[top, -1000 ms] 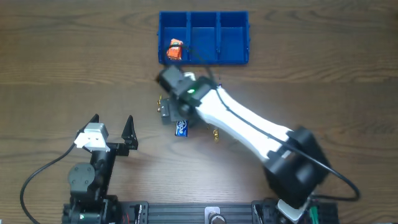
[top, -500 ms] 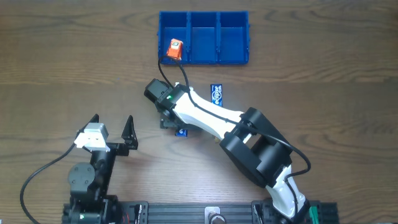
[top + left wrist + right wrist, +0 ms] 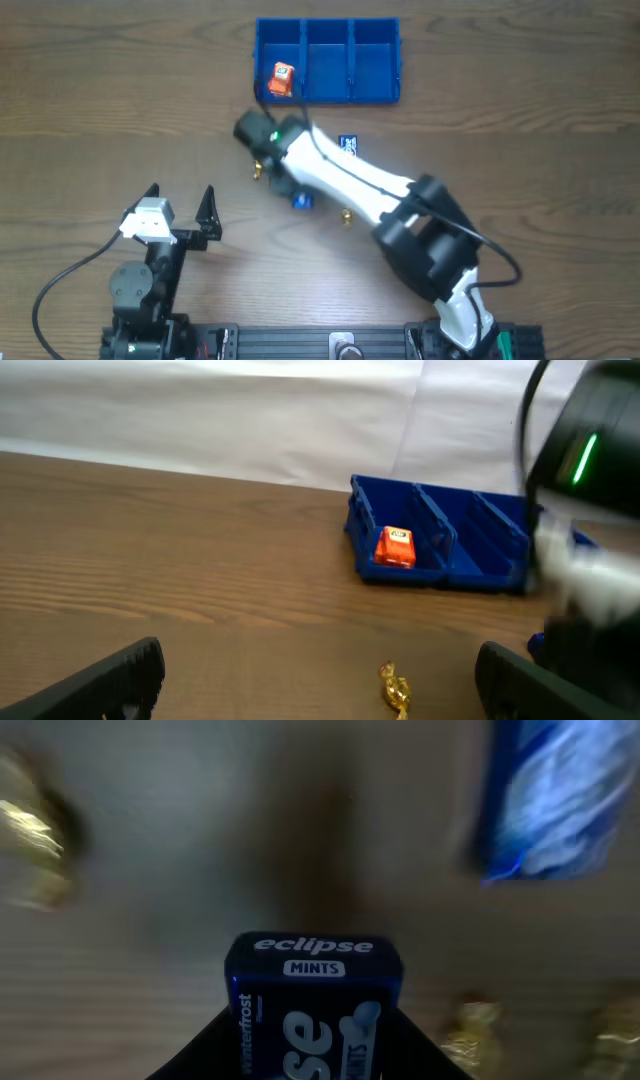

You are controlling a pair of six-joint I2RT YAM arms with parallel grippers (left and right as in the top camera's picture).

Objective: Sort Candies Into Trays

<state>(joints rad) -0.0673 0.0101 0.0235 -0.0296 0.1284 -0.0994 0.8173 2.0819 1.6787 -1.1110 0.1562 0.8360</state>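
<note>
Wood-grain table [image 3: 100,100] under everything, with a white wall behind it in my left wrist feed. Biggest thing on my screen is the right arm [image 3: 350,185], standing bottom right and stretched diagonally across the middle to a spot just short of the tray. That blue tray [image 3: 328,99] sits at the far side of the table, three compartments side by side. The left gripper [image 3: 318,655] is held up on the left, well apart from the candies, fingers spread wide with nothing between them. The right gripper [image 3: 313,1055] has its fingers pinched on either side of a blue mint tin [image 3: 313,970], so that's what I'm holding; from above, the tin shows mid-table on the near side of the tray, and I can't tell if it's touching the wood. A blue-wrapped candy [image 3: 348,145] lies flat just beside the arm, between the tin and the tray. The orange candy [image 3: 283,80] is in the tray's left compartment. Smallest bits: one gold-wrapped candy [image 3: 258,170] left of the right gripper, and a second gold-wrapped candy [image 3: 346,215] right of the tin.
</note>
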